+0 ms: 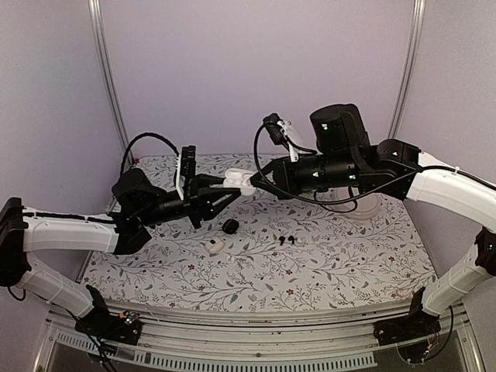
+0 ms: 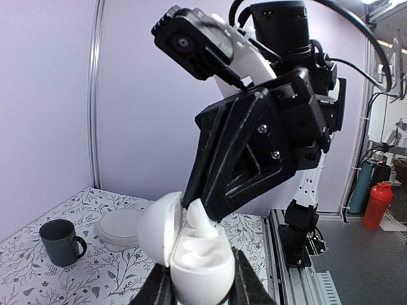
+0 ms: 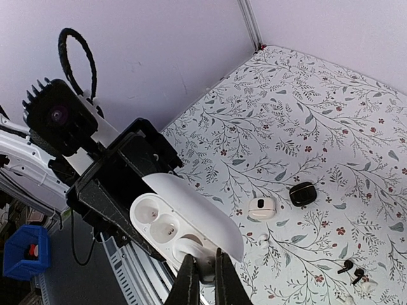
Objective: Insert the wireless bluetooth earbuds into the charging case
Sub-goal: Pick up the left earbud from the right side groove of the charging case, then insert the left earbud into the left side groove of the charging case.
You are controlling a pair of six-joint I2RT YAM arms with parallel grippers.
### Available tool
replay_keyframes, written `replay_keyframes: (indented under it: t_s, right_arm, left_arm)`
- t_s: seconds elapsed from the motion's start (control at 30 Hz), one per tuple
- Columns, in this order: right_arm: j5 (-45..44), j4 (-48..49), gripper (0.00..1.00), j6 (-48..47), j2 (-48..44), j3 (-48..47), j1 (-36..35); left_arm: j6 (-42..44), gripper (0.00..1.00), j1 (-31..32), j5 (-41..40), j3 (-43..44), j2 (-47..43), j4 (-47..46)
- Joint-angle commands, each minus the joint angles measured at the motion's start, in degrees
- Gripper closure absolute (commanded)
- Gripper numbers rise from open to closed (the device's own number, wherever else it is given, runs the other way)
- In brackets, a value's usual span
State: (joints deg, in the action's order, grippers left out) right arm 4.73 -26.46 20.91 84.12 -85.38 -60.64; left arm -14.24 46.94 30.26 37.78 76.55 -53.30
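My left gripper (image 1: 230,191) (image 2: 200,283) is shut on a white charging case (image 1: 242,183) (image 2: 202,267) (image 3: 162,222), held in the air with its lid (image 2: 156,227) (image 3: 205,213) swung open. My right gripper (image 1: 255,180) (image 3: 203,272) is shut on a white earbud (image 2: 203,221) (image 3: 205,267). The earbud's lower end sits in one of the case's wells while its upper end stays between the black fingertips (image 2: 219,197). Two other wells (image 3: 158,219) show bare. A black pair of earbuds (image 1: 286,239) (image 3: 353,272) lies on the table.
On the floral tablecloth lie a round black case (image 1: 230,225) (image 3: 303,193), a small white case (image 1: 215,246) (image 3: 261,207) and a loose white earbud (image 3: 263,240). A dark mug (image 2: 60,241) and a white bowl (image 2: 121,229) stand at the back right.
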Motion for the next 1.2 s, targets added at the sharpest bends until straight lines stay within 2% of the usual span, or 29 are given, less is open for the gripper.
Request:
replay_keyframes:
  t_s: [0.0,0.37,0.73,0.97,1.17]
  right_arm:
    - [-1.29,3.21,0.96,0.65,-1.94,0.57,-0.13]
    - [-0.84,4.43,0.96,1.36,-2.54,0.79,-0.10]
    - [4.40,11.54,0.96,5.28,-0.88,2.70,-0.18]
    - [4.82,11.91,0.96,5.99,0.44,2.64,-0.20]
    - [1.67,9.45,0.96,5.02,1.68,1.68,-1.15]
  left_arm:
    - [-0.70,1.00,0.71,-0.79,-0.72,0.70,-2.24]
    - [-0.79,1.00,0.78,-1.57,-0.98,0.88,-2.90]
    - [-0.88,1.00,0.84,-1.75,-0.73,1.35,-3.65]
    - [-0.88,1.00,0.84,-1.87,-0.78,1.37,-3.85]
    - [-1.23,1.00,0.83,-2.13,-0.78,1.38,-4.30]
